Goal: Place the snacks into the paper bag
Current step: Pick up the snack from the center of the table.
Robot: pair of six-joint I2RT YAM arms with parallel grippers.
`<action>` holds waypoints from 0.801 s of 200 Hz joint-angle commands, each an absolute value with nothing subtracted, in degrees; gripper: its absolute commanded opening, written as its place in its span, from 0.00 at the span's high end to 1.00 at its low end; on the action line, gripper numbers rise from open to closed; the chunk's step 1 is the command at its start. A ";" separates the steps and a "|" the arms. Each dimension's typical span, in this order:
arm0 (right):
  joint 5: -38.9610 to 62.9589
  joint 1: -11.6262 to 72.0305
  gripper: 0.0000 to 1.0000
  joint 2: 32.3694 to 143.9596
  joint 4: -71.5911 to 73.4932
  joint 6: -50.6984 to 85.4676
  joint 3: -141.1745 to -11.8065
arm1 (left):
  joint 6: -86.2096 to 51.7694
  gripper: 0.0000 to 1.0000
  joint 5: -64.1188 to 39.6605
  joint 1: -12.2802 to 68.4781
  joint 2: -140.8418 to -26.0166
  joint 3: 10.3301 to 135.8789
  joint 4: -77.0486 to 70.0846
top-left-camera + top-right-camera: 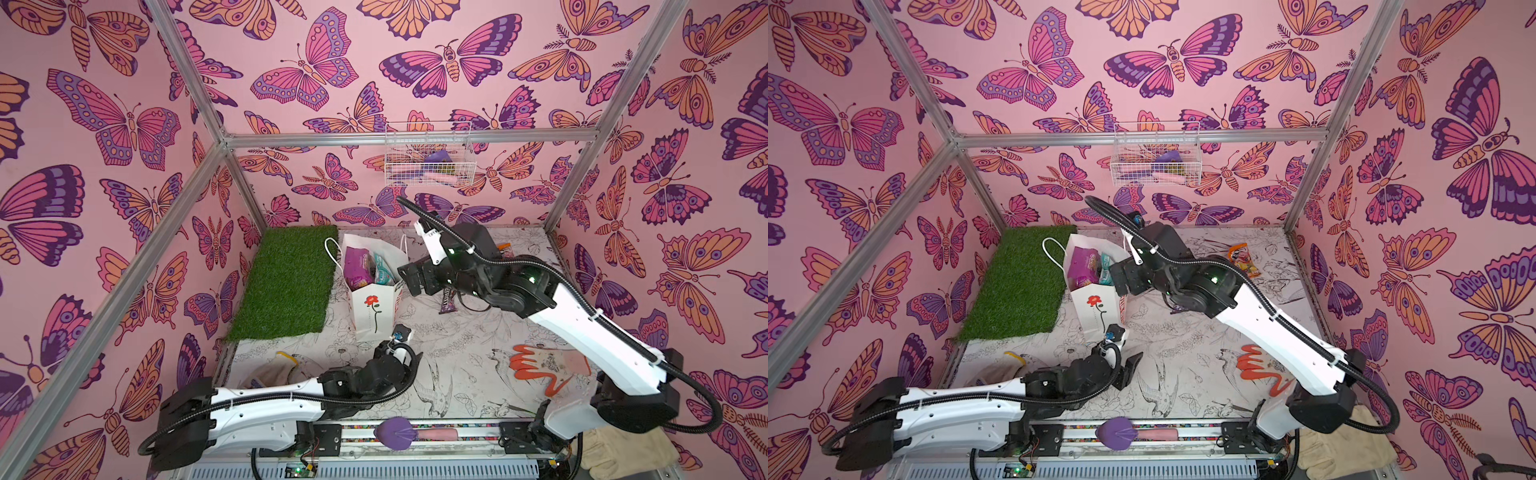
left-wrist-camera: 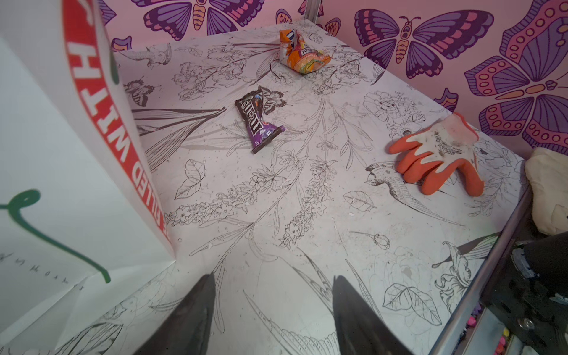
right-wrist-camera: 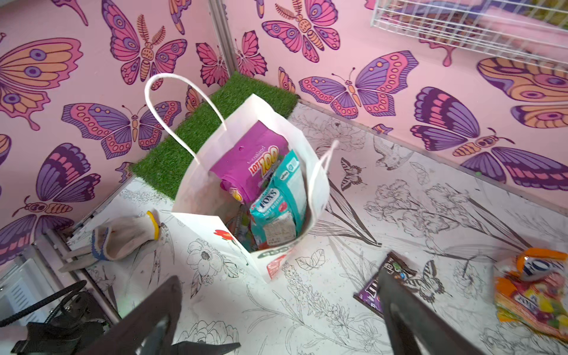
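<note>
Just ahead of the right gripper, whose jaws stand wide apart and empty, the white paper bag stands upright, a red flower on its front, with a purple packet and a teal packet inside. Beyond the left gripper, likewise spread with nothing between its fingers, lie a brown bar wrapper and, farther off, a crumpled orange packet; only that wrist view shows both whole. In the top right view the right arm covers most of the wrapper.
</note>
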State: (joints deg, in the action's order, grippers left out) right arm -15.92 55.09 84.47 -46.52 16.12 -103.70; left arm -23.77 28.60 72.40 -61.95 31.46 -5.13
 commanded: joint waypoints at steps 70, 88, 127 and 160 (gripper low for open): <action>-27.33 47.10 0.01 65.44 -41.31 24.38 -83.43 | -21.88 0.31 23.13 71.59 -83.05 49.35 -6.23; -28.51 46.01 0.01 62.57 -41.37 25.27 -80.01 | -22.22 0.31 21.40 70.79 -85.56 52.04 -5.60; -30.12 42.08 0.01 56.49 -41.65 28.21 -72.86 | -23.03 0.31 17.67 68.22 -90.46 57.75 -3.05; -28.59 38.40 0.01 52.38 -42.15 29.51 -68.44 | -23.22 0.31 15.71 66.33 -95.31 63.24 0.07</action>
State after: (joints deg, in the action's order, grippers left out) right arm -28.25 40.36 54.78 -41.80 27.20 -70.15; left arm -22.96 18.31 67.55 -92.27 59.83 -3.42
